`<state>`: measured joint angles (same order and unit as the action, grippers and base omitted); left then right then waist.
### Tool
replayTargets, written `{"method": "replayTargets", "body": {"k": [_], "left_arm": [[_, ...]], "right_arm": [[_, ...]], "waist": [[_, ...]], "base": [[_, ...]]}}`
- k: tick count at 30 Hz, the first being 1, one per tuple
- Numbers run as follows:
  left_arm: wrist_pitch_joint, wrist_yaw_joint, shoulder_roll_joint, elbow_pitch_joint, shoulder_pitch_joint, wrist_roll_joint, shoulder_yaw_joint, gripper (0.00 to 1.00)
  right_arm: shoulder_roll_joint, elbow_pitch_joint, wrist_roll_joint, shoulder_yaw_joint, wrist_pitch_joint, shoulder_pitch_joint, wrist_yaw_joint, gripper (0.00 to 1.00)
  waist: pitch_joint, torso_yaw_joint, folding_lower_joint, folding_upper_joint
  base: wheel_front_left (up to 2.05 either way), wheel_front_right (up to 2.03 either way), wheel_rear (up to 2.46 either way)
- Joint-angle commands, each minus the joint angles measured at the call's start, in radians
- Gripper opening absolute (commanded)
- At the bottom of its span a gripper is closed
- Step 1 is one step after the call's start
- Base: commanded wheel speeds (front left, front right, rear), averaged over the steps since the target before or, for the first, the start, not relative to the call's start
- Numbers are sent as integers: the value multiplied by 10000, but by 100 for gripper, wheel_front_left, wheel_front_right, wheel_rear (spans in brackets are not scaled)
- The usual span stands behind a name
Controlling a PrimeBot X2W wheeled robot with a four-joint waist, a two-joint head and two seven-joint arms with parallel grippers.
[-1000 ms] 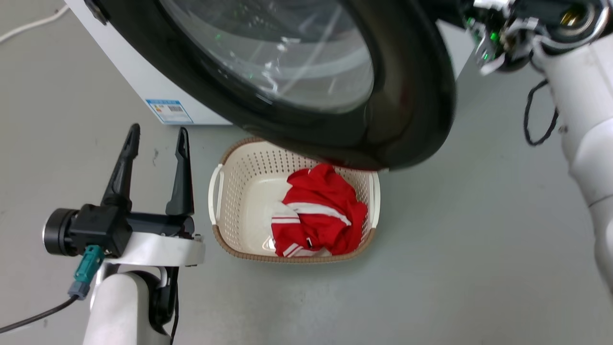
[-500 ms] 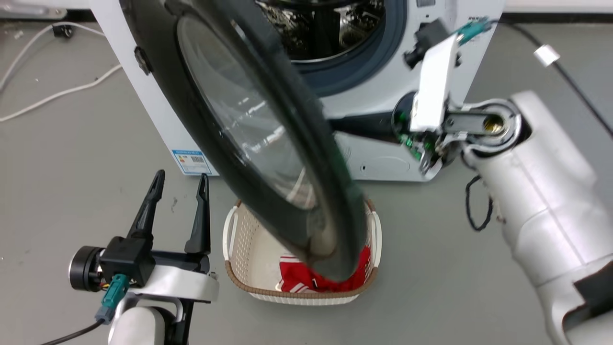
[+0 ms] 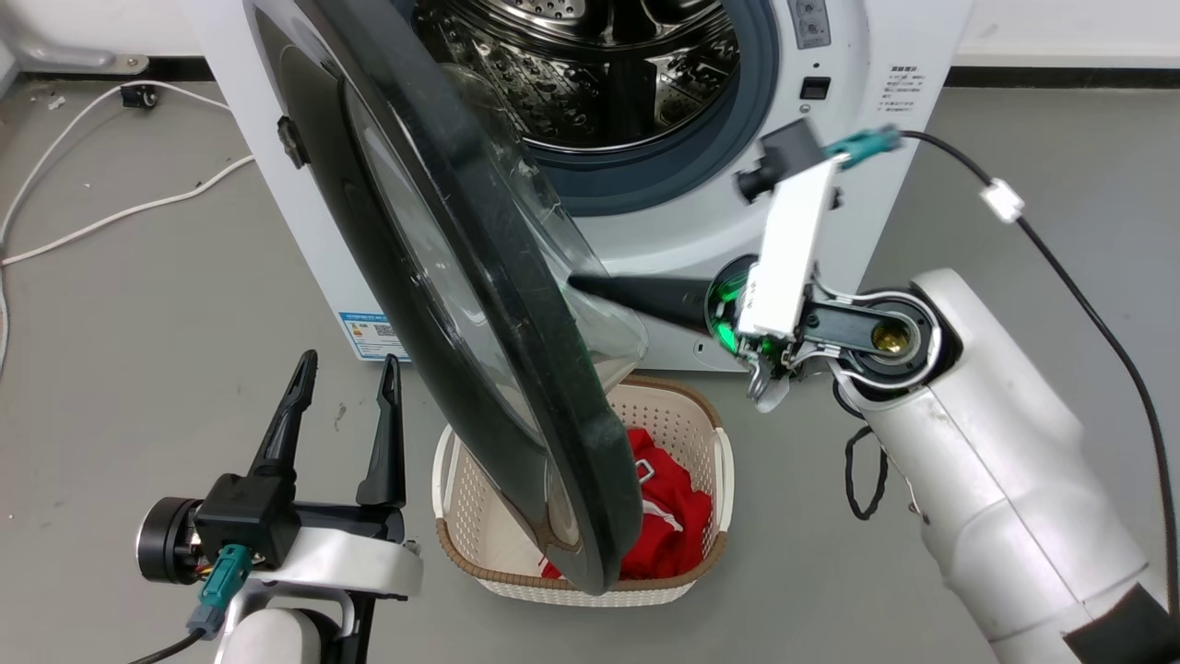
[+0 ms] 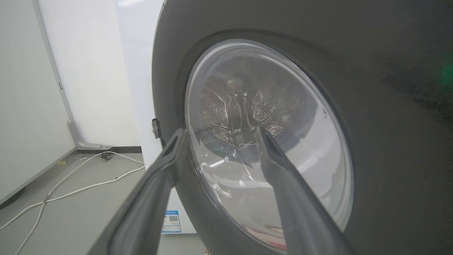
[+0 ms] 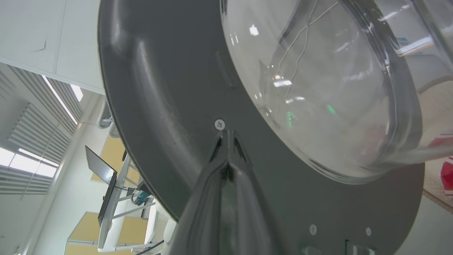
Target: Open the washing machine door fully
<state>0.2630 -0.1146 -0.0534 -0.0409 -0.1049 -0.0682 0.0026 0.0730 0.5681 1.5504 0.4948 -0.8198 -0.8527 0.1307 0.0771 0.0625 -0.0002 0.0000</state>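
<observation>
Two-fingered right hand (image 5: 226, 136) pinched, apparently touching washing machine door (image 3: 525, 369), left hand (image 3: 350, 360) splayed

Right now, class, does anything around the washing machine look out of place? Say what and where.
The cream basket holding a red garment sits beneath the swung-out washing machine door, whose lower edge overhangs it. White cables trail loose on the floor left of the washing machine. Nothing looks broken.

Rounded white arms (image 3: 996, 489); the left gripper (image 3: 350, 358) and right gripper (image 5: 226, 134) have long, tapered black fingers, teal connectors (image 3: 217, 586) and black cables (image 3: 1088, 314).
</observation>
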Motion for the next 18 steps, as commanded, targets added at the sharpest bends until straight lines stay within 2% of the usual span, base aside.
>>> {"method": "replayTargets", "body": {"k": [1,6,7,8,9,17,18], "left_arm": [[23,52,10,7,103,-68,46,100],[23,72,19,44,171,-123,112,100],[23,89,20,54,181,-134,130,100],[23,102,22,70,193,-147,159,100],[23,101,23,76,205,-150,180,100],[23,182,28,55,383,-122,363,100],[23,182,28,55,383,-122,363,100]], "right_arm": [[-16,-147,-236,-301,922,394,1,0],[-27,-334,-880,-1245,3991,1289,2,2],[24,-413,-994,-1438,4547,1491,2,31],[24,-511,-997,-1671,5060,1756,1,46],[31,-645,-987,-1943,5594,2013,1,99],[395,-1822,-1574,-3189,8683,4319,1,100],[395,-1822,-1574,-3189,8683,4319,1,100]], "waist": [[18,-59,2,0],[-16,-164,2,0],[-13,-190,2,0],[-13,-228,2,0],[-15,-257,2,0],[-105,-501,2,0],[-105,-501,2,0]], "base": [[0,0,0],[0,0,0],[0,0,0],[0,0,0],[0,0,0],[0,0,0],[0,0,0]]}}
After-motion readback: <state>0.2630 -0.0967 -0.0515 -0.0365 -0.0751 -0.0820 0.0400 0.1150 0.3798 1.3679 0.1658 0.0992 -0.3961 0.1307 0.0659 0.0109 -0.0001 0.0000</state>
